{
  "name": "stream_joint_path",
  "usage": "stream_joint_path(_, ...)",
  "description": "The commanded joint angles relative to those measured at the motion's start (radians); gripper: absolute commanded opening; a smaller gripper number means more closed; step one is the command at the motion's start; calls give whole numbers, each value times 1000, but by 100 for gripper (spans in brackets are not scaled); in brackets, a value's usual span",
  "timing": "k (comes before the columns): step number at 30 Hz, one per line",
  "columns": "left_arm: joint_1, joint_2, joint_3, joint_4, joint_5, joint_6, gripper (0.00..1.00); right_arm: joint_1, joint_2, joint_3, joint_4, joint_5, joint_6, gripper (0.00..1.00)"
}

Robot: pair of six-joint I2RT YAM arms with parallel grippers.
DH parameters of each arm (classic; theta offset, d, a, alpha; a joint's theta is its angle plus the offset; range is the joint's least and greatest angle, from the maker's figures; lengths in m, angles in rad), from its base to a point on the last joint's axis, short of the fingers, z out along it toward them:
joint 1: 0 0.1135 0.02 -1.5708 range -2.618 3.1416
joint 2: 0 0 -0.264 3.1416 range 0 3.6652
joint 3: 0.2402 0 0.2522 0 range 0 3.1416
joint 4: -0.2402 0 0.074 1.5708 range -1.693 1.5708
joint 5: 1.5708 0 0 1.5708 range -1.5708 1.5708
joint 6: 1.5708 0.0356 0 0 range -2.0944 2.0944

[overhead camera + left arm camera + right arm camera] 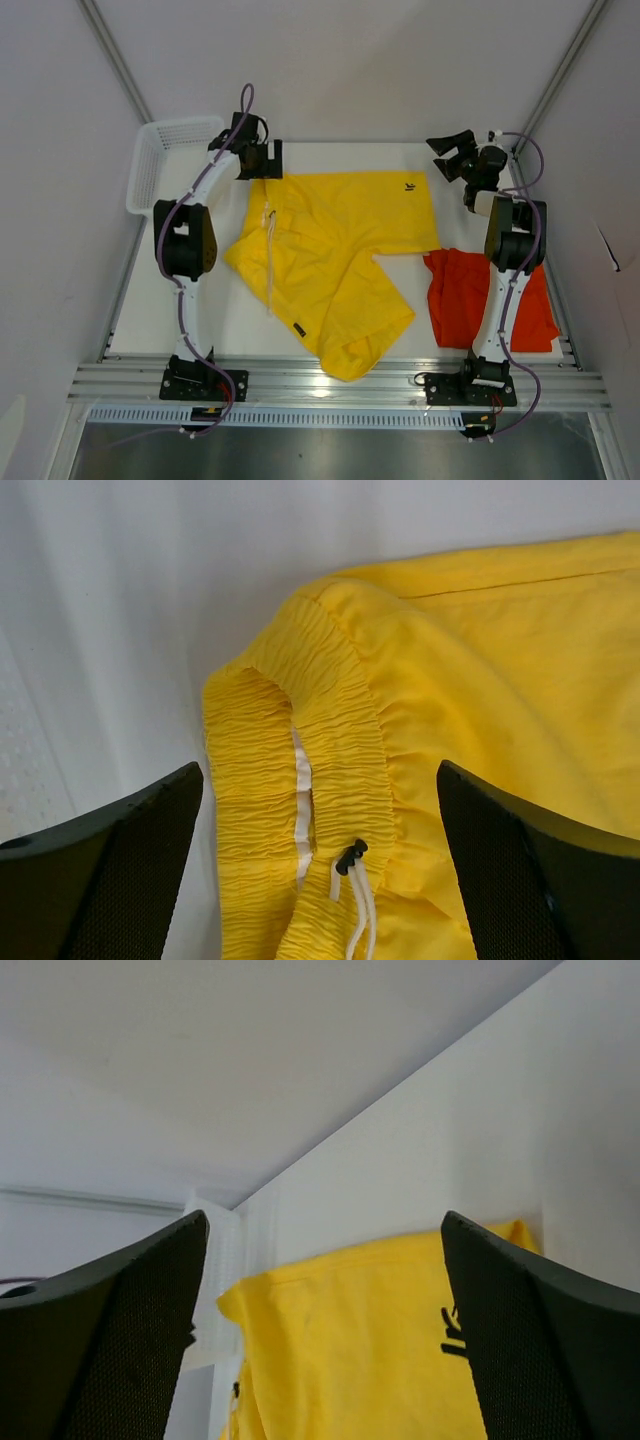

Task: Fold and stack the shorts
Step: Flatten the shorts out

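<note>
Both wide, nothing held: left pincer (260, 160) hangs directly over the waistband (340, 720) corner of the yellow shorts (340, 240); right pincer (452, 155) sits above the opp. logo corner, prob. higher. Shorts' far edge runs L-R between them; orange shorts (455, 300) lie base-ward of right pincer

The yellow shorts (500, 680) are soft, matt woven cloth, the waistband finely puckered, with a white cord drawstring (357, 925). The orange-red shorts (452, 300) look like similar matt cloth. The left arm's fingers (110, 880) are black with finely dimpled faces. The basket (145, 170) is white mesh plastic. The surface (240, 330) is smooth, matt white.
</note>
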Motion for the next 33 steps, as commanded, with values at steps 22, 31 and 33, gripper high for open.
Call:
stream_joint_path(22, -57, -404, -536, 167, -5, -63, 99, 309, -572, -354, -668, 231, -504, 95)
stream_joint_path(31, -77, -404, -619, 188, -63, -69, 97, 481, -612, -368, -899, 322, -560, 86)
stream_joint_path(33, -77, -399, -640, 198, -62, -70, 95, 504, -643, -417, -926, 346, -576, 86)
